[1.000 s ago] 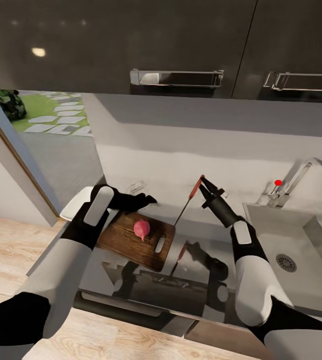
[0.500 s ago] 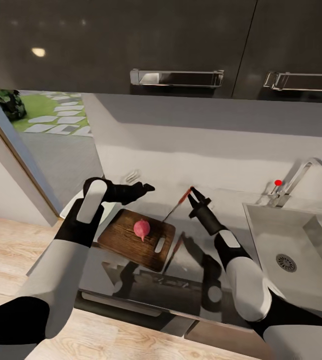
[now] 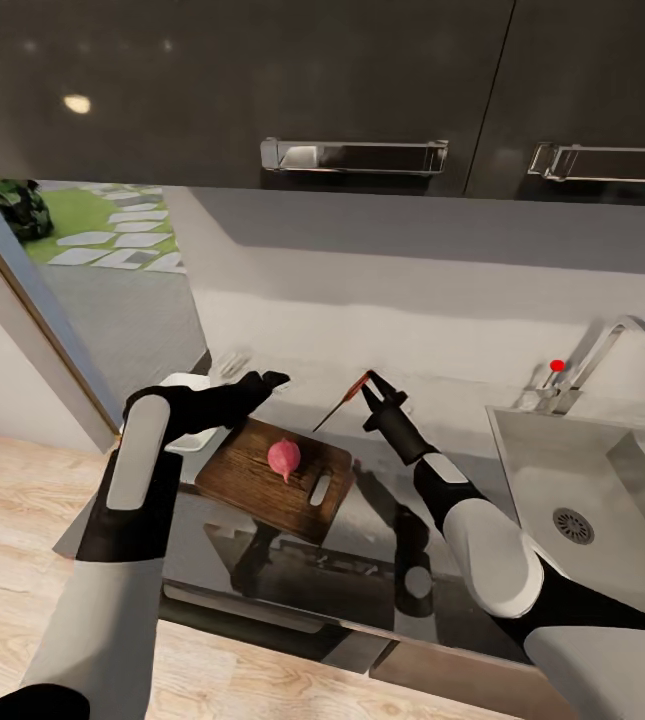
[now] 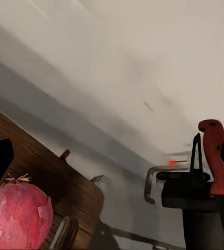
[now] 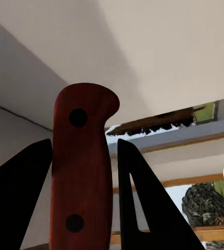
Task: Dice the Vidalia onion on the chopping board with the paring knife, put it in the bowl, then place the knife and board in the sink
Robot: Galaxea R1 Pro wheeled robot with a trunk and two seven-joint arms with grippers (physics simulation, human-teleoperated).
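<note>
The pinkish-red Vidalia onion (image 3: pixel 284 458) (image 4: pixel 18 216) rests on the dark brown chopping board (image 3: pixel 247 485) (image 4: pixel 65 182), on the glossy grey countertop (image 3: pixel 382 570). My right gripper (image 3: pixel 370 385) (image 5: pixel 83 208) is shut on the paring knife (image 3: pixel 342 403) by its red handle (image 5: pixel 81 172) (image 4: pixel 216 164). The dark blade slants down toward the board's far edge, above and right of the onion. My left gripper (image 3: pixel 267 381) hovers open over the board's far left corner, holding nothing. The white bowl (image 3: pixel 184 384) sits left of the board, partly hidden by my left arm.
The steel sink (image 3: pixel 602 470) with its round drain (image 3: pixel 573 525) lies to the right, below the chrome tap (image 3: pixel 617 345) with a red knob (image 3: pixel 558 366). Dark wall cabinets with bar handles (image 3: pixel 354 155) hang overhead. A doorway opens at the left.
My right gripper has carried the knife left and lower, toward the board's far edge. My left arm has pulled back to the left, uncovering more of the bowl.
</note>
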